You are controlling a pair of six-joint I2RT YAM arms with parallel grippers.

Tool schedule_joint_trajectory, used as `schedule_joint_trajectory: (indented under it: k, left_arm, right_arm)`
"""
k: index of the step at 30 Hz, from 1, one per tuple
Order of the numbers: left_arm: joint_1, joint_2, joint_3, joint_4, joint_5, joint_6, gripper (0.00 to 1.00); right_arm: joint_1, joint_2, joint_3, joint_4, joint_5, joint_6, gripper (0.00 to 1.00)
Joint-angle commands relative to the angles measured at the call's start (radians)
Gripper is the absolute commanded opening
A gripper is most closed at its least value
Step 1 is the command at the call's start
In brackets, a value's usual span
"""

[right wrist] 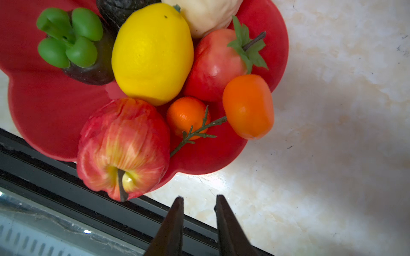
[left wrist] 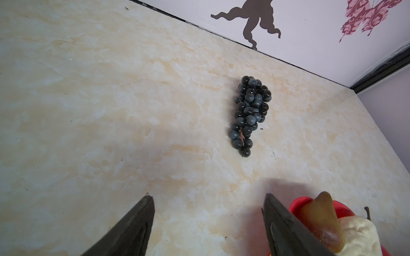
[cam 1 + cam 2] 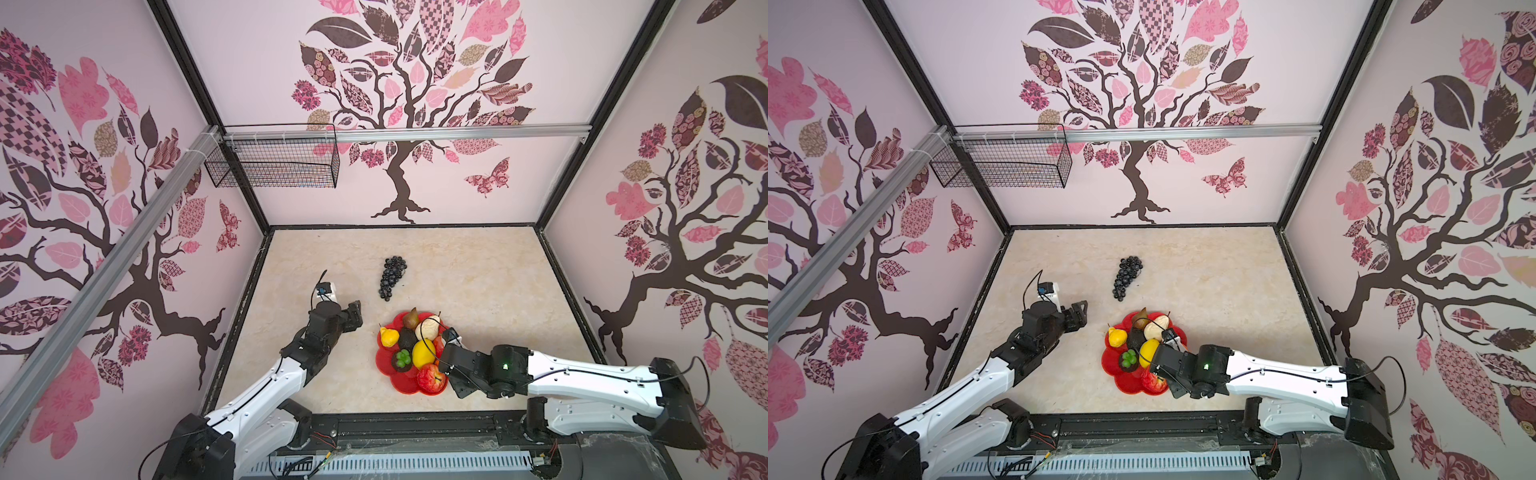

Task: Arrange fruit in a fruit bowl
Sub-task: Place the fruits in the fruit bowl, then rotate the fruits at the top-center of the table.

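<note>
Right wrist view: the right gripper (image 1: pixel 198 199) holds its jaws a narrow gap apart with nothing between them. It hangs over the marbled table (image 1: pixel 332 133), just off the rim of the fruit bowl (image 1: pixel 44 106). Nearest its tips the red apple (image 1: pixel 124 148) lies stem-up against the bowl's edge. Beside the apple sits a small orange (image 1: pixel 186 115) with a green sprig across it. Next come a larger oval orange (image 1: pixel 248 106), the strawberry (image 1: pixel 216 64), the lemon (image 1: pixel 153 53) and a dark fruit with a green cap (image 1: pixel 73 44), all packed together in the bowl.

On the other side of the bowl, the left gripper (image 2: pixel 207 197) stands spread wide and empty above bare tabletop. It is near the rim where the brown pear (image 2: pixel 321 217) and cream pear (image 2: pixel 359 235) lean together. Farther out, the grape bunch (image 2: pixel 250 113) lies alone on the table, apart from the bowl.
</note>
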Motion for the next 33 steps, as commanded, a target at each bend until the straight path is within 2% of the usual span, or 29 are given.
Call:
schedule_joint_trajectory:
  k: [1, 4, 7, 9, 13, 17, 22, 27, 33]
  left_arm:
    - [0.007, -0.009, -0.024, 0.019, 0.004, 0.008, 0.80]
    - [0.008, -0.004, -0.019, 0.017, 0.012, 0.008, 0.80]
    - [0.007, 0.018, 0.005, 0.017, 0.047, 0.002, 0.79]
    - [0.007, 0.049, 0.043, -0.004, 0.083, -0.009, 0.80]
    - [0.006, 0.153, 0.149, -0.067, 0.145, -0.011, 0.80]
    - [0.004, 0.280, 0.255, -0.119, 0.159, -0.005, 0.78]
    - [-0.014, 0.477, 0.447, -0.230, 0.152, 0.050, 0.76]
    - [-0.024, 0.672, 0.647, -0.328, 0.121, 0.109, 0.80]
    - [-0.033, 0.873, 0.864, -0.421, 0.157, 0.163, 0.82]
  right_arm:
    - [0.005, -0.034, 0.035, -0.013, 0.036, 0.017, 0.32]
    - [0.004, -0.057, 0.063, -0.031, 0.088, 0.023, 0.35]
    - [0.000, -0.100, 0.097, -0.054, 0.206, 0.014, 0.41]
    - [-0.050, -0.137, 0.114, -0.040, 0.244, -0.021, 0.45]
    - [-0.246, -0.224, 0.096, 0.118, 0.157, -0.142, 0.52]
    - [-0.348, -0.251, 0.043, 0.267, 0.120, -0.190, 0.56]
    - [-0.363, -0.279, -0.034, 0.395, 0.163, -0.198, 0.68]
    - [-0.363, -0.356, -0.121, 0.501, 0.134, -0.207, 0.79]
    - [-0.363, -0.437, -0.184, 0.518, 0.117, -0.189, 0.88]
